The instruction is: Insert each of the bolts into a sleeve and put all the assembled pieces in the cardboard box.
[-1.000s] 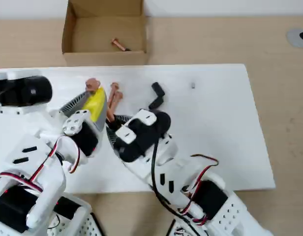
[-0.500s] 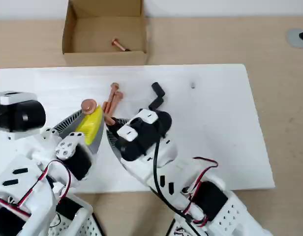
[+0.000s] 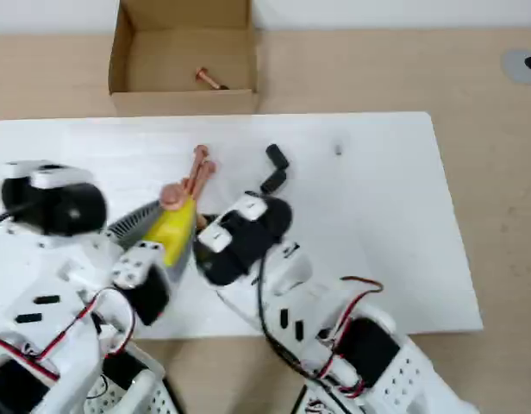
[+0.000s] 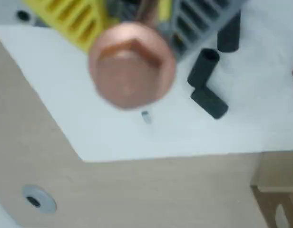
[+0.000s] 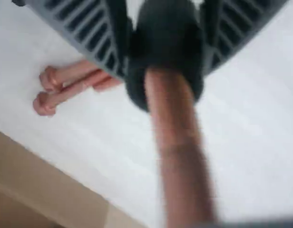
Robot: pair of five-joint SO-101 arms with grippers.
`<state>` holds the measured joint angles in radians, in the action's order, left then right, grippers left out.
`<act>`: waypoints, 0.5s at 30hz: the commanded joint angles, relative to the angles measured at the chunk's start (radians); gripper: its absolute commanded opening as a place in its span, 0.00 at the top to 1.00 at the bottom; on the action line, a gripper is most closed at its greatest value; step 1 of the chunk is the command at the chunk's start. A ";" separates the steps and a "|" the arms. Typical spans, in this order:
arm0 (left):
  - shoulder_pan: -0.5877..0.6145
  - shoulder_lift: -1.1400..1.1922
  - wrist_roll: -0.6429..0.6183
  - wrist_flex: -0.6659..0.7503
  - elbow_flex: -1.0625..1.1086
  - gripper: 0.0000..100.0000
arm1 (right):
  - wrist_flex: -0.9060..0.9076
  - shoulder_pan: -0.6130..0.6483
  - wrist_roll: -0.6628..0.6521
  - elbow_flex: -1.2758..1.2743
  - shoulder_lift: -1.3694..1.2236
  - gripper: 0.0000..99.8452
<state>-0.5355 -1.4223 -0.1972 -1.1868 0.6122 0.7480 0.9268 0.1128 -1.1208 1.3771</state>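
Left end effector [image 3: 168, 210], yellow and grey ribbed fingers, at 9 o'clock of centre: closed firmly on a copper flange-headed bolt [image 4: 132, 64], gripped just behind the head. The shank runs toward 3 o'clock, judged so held to line it up with the sleeve bore.

Right end effector [image 3: 203, 226], just beside it at centre: clamped on a black tubular plastic sleeve [image 5: 161, 33], mouth facing the bolt. The shank tip sits at or just inside that mouth; insertion judged in progress, depth not discernible.

Loose copper bolts [image 3: 199, 168] lie together at 12 o'clock of the pair. Spare black sleeves [image 3: 277, 156] lie at 1 o'clock, within reach for later pairings.

Open brown cardboard box [image 3: 119, 60], at 11 o'clock on the tan wooden surface [image 3: 490, 172], off the white rectangular board [image 3: 377, 216]: one copper piece [image 3: 209, 79] inside, judged already assembled.

Markings: none legible.
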 commanded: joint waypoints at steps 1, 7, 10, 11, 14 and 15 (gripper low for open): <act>-0.063 0.008 0.005 0.003 0.018 0.99 | -0.003 0.041 -0.034 0.013 0.013 0.99; -0.061 0.010 0.006 0.005 0.049 0.99 | -0.006 0.041 -0.068 0.013 0.015 0.99; -0.060 0.010 0.006 -0.002 0.051 0.99 | -0.012 0.041 -0.089 0.015 0.016 0.99; -0.057 0.010 0.006 -0.002 0.051 0.99 | -0.018 0.041 -0.089 0.015 0.016 0.99; -0.005 0.010 0.005 -0.002 0.051 0.99 | -0.052 0.035 -0.091 0.019 0.016 0.99; 0.014 0.010 0.005 -0.002 0.051 0.99 | -0.061 0.035 -0.098 0.019 0.016 0.99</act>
<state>-0.5309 -1.4254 -0.1941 -1.1776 0.6552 0.7526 0.9283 0.0361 -1.1239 1.3740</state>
